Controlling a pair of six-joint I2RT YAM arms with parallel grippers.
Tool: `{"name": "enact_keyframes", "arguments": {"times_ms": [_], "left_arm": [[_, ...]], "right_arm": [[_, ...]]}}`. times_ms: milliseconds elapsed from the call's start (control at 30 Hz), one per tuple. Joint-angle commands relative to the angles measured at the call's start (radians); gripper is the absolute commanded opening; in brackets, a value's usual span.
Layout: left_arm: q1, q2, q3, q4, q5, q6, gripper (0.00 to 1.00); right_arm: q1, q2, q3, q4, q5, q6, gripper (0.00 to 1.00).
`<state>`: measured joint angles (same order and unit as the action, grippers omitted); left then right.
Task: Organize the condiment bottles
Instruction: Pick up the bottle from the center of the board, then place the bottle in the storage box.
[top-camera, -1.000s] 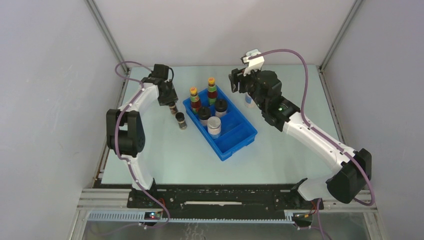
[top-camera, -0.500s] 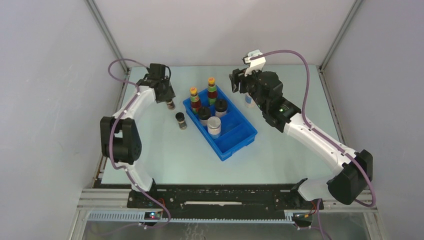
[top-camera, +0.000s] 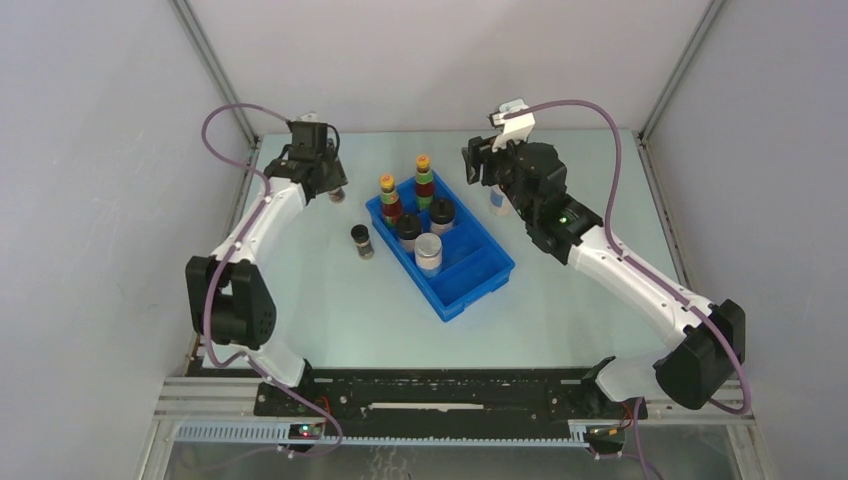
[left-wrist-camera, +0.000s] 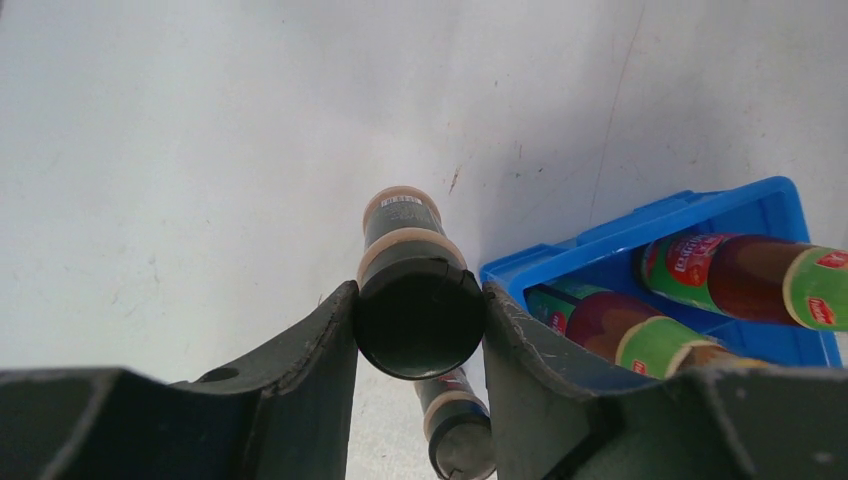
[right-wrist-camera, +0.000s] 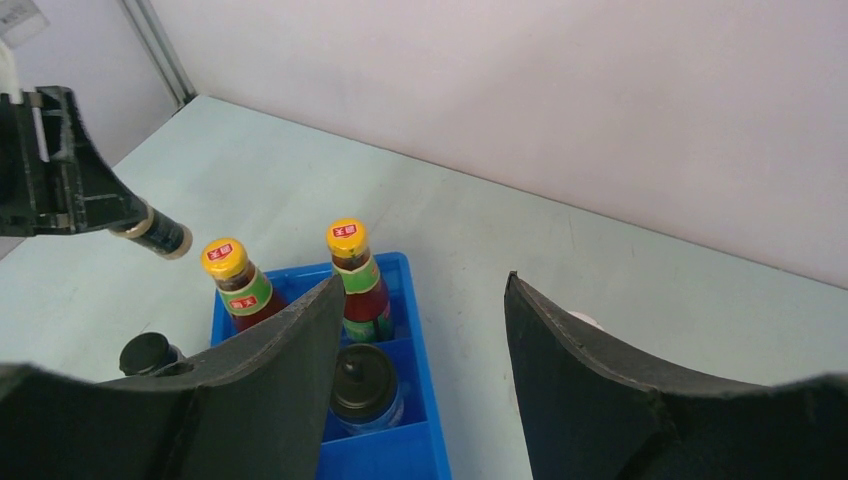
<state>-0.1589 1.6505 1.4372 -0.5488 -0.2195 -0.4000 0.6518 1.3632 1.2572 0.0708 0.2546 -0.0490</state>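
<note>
Now my left gripper (left-wrist-camera: 418, 310) clamps a black-lidded spice jar (left-wrist-camera: 402, 225), held lifted near the far-left corner of the table (top-camera: 330, 310). A second ago it hung closer to the blue tray (top-camera: 480, 275). A second spice jar (top-camera: 362, 241) stands just left of that tray. My right gripper (right-wrist-camera: 425, 285) hovers open and empty above a white-capped jar (top-camera: 497, 201), unmoved.

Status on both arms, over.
Left gripper shut on spice jar, off the table. Right gripper open, empty. Second jar standing left of blue tray, beside the route.

Left fingers (left-wrist-camera: 300, 385) tight on spice jar (left-wrist-camera: 420, 315) (right fingers (right-wrist-camera: 285, 385) apart)
</note>
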Motion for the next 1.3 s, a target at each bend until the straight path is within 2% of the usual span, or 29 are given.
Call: {"name": "enact_keyframes", "arguments": {"times_ms": [0, 533, 933, 1267], "left_arm": [[-0.027, -0.101, -0.003, -0.007, -0.064, 0.034, 0.0], [-0.181, -0.336, -0.034, -0.103, -0.144, -0.003, 0.0], [-0.398, -0.496, -0.046, -0.193, -0.169, 0.016, 0.0], [-0.566, -0.577, -0.051, -0.228, -0.118, 0.103, 0.0]], "right_arm": [[-0.026, -0.025, 0.004, 0.04, 0.021, 0.036, 0.68], [-0.13, -0.003, 0.004, 0.012, 0.026, 0.129, 0.68], [-0.187, 0.048, 0.005, 0.0, 0.042, 0.178, 0.68], [-0.215, 0.053, 0.005, 0.001, 0.06, 0.202, 0.68]]}}
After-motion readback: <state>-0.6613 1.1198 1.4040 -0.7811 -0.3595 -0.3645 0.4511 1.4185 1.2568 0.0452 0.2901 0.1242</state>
